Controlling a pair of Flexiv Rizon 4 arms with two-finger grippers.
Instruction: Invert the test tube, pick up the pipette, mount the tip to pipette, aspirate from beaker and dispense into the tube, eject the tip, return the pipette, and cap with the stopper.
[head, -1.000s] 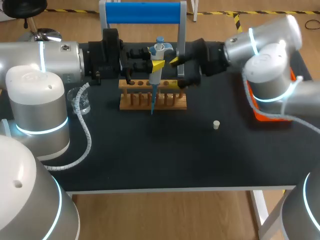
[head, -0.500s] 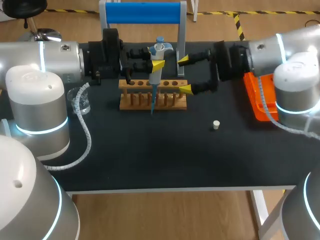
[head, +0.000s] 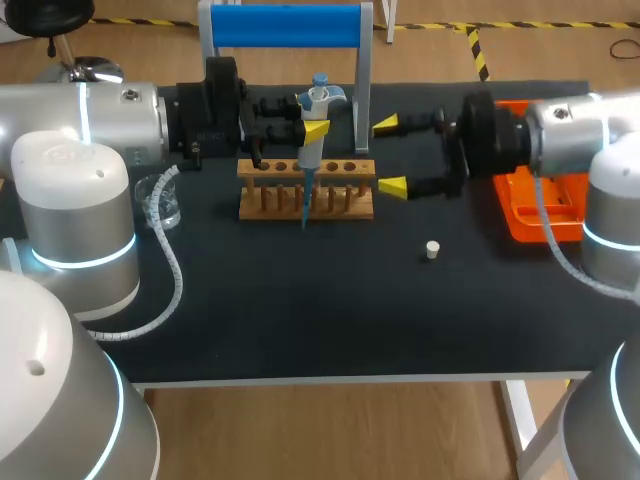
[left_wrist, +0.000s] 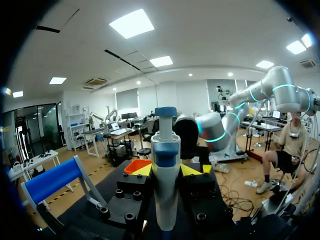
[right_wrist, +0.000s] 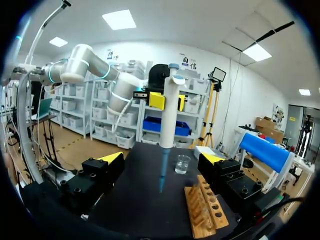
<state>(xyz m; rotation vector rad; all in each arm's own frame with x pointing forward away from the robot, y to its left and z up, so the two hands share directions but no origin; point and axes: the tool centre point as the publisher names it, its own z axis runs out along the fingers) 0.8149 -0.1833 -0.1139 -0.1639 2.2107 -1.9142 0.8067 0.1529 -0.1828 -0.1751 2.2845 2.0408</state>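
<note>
A white and blue pipette (head: 312, 125) stands upright with my left gripper (head: 305, 130) shut on its body. Its blue tip (head: 304, 205) points down at the front of the wooden tube rack (head: 345, 168). In the left wrist view the pipette (left_wrist: 165, 185) fills the gap between the yellow fingertips (left_wrist: 143, 170). My right gripper (head: 390, 155) hangs open and empty just right of the rack. In the right wrist view the pipette (right_wrist: 170, 115) is ahead of the right gripper (right_wrist: 162, 158). The white stopper (head: 432, 250) lies on the table. I cannot make out a tube in the rack.
A glass beaker (head: 160, 200) stands left of the rack, close to my left arm, and shows as the beaker (right_wrist: 182, 164) beyond the pipette. An orange tray (head: 540, 215) sits at the right edge under my right arm. A blue-bar stand (head: 285, 25) is behind the rack.
My right gripper has drawn back to the right, away from the pipette, with its fingers wide apart. The left arm and the pipette have not moved.
</note>
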